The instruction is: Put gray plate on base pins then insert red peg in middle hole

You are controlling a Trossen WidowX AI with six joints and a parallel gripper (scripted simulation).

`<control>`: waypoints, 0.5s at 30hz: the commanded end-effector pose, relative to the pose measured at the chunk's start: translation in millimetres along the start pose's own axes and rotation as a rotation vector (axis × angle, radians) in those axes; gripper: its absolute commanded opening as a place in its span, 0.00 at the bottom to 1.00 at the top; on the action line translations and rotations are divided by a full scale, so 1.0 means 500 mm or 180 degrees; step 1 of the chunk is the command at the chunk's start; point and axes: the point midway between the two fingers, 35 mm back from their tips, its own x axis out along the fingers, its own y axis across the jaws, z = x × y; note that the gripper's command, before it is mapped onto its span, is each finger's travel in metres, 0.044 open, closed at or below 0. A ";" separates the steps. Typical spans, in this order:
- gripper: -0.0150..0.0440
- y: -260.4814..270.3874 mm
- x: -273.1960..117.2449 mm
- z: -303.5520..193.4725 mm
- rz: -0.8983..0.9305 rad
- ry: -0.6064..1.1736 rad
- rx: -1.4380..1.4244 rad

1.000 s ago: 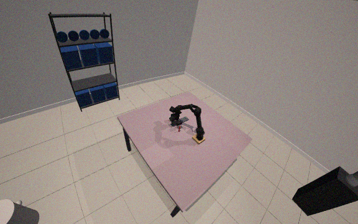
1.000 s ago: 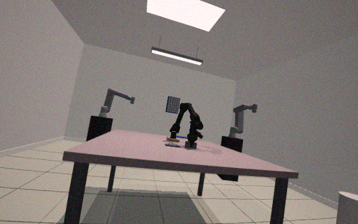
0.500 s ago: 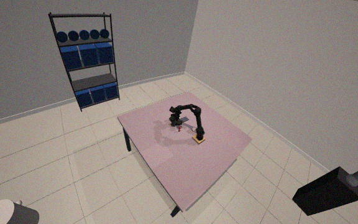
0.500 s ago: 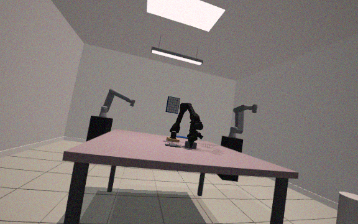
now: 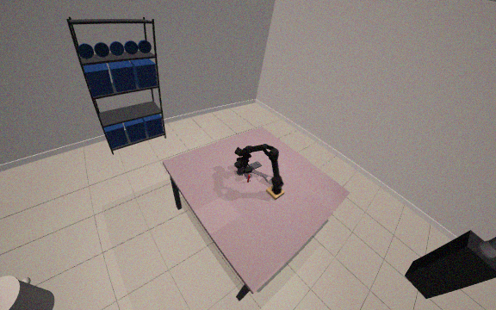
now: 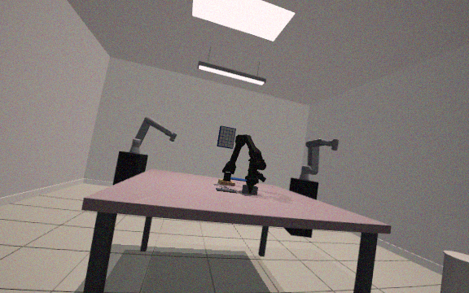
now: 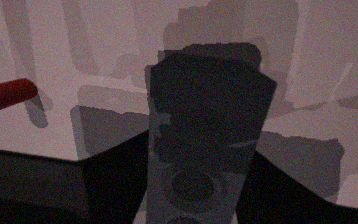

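My gripper (image 5: 244, 170) (image 6: 250, 190) (image 7: 195, 135) points down low over the table and is shut on the gray plate (image 7: 200, 110). In the wrist view the plate runs between the two fingers, with round holes at its near end. The red peg (image 5: 248, 178) (image 7: 17, 91) lies apart from the plate, at the left in the wrist view. A flat gray piece (image 5: 257, 165) (image 6: 225, 190) beside the gripper looks like the base. Its pins cannot be made out, and the base is not recognizable in the wrist view.
The pink table (image 5: 267, 232) (image 6: 171, 201) carries the arm on its tan mount (image 5: 273, 194) (image 6: 225, 182). A thin blue strip (image 6: 238, 179) shows behind the gripper in the exterior view. Arm shadows darken the table around the gripper.
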 end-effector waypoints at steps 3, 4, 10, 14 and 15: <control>0.25 -0.006 -0.020 0.000 -0.0004 0.0012 0.0011; 0.25 -0.007 -0.026 0.000 -0.0004 0.0012 0.0011; 0.25 -0.014 -0.063 0.001 -0.0005 0.0012 0.0011; 0.25 -0.018 -0.088 0.001 -0.0006 0.0012 0.0011; 0.25 -0.019 -0.094 0.001 -0.0006 0.0012 0.0011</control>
